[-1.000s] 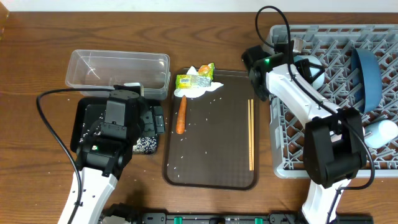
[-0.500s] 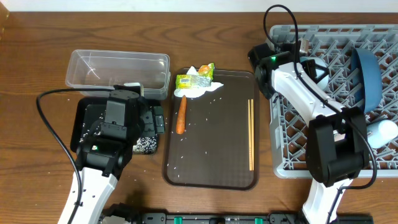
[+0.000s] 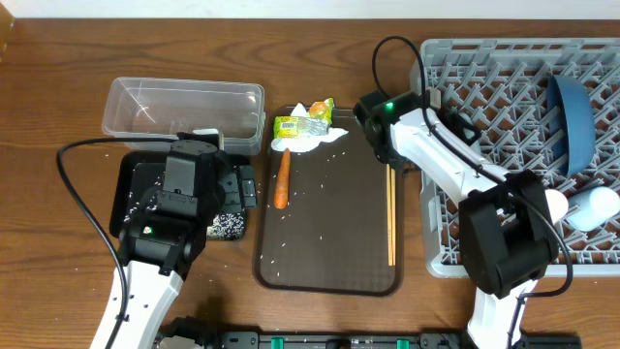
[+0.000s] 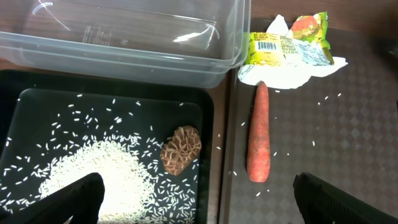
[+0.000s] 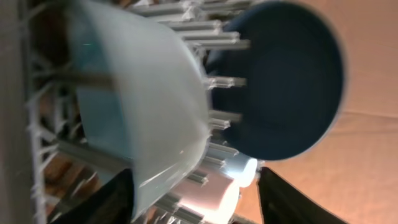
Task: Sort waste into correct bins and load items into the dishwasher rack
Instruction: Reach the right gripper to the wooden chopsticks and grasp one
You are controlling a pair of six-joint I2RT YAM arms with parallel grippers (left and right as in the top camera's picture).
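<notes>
The white bowl [image 5: 143, 99] stands on edge among the pegs of the grey dishwasher rack [image 3: 504, 68], next to the dark blue dish [image 5: 280, 81]. My right gripper [image 5: 196, 177] is open just short of the bowl and holds nothing. My left gripper [image 4: 199, 193] hangs wide open and empty over the black tray [image 4: 37, 106], which holds rice [image 4: 93, 174] and a brown lump [image 4: 181, 149]. The carrot [image 3: 282, 179], the wrapper [image 3: 302, 124] and the tissue [image 3: 312, 142] lie on the brown serving tray [image 3: 329, 242]. The chopsticks [image 3: 391, 208] lie along its right side.
The clear tub [image 3: 184, 111] stands behind the black tray. A light blue cup [image 3: 596, 206] and a pale cup [image 3: 552, 204] lie at the rack's near right. Loose rice grains dot the serving tray. My right arm [image 3: 455, 165] crosses the rack's left edge.
My right gripper has opened and drawn back to the left, still over the rack, leaving the white bowl in the rack. The left arm has not moved.
</notes>
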